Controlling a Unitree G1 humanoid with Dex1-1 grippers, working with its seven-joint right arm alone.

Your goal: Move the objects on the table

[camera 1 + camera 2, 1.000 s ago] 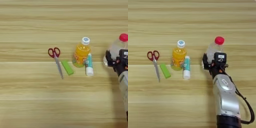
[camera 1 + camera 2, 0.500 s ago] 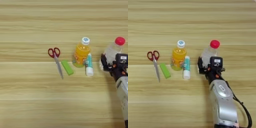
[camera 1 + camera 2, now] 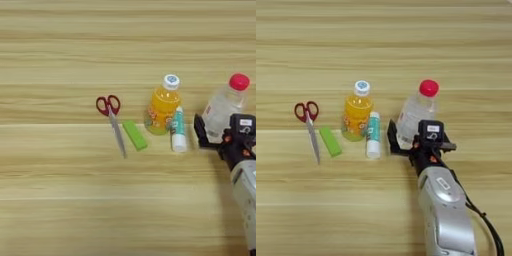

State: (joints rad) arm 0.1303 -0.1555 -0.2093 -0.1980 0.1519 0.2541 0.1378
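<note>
Letting go of the clear bottle (image 3: 415, 111) low on its body, our right gripper (image 3: 406, 141) sits with one black finger off the bottle's left flank and the camera-topped part of the hand to its right; the jaws are wide open around the base, though the far finger is hidden behind the plastic. We come in from the table's (image 3: 384, 45) near right corner, silver forearm running up from the bottom edge.

The bottle is the thing just released, so the relation that matters is simple: it rises directly away from us beyond the gripper, its long axis tilted up and a little to the right, red cap pointing toward the far edge. It stands right of the table's middle.

Moving outward to our left, the tube (image 3: 373, 135) lies flat just beside the gripper's left finger, its length running near to far. It touches or nearly touches the juice bottle (image 3: 357, 111), which stands with its white cap toward the far edge. Further left lie the green block (image 3: 331, 141), angled slightly, then the scissors (image 3: 308, 123), red handles far, blades pointing toward us.

We judge any leftward carry must clear the tube first.
</note>
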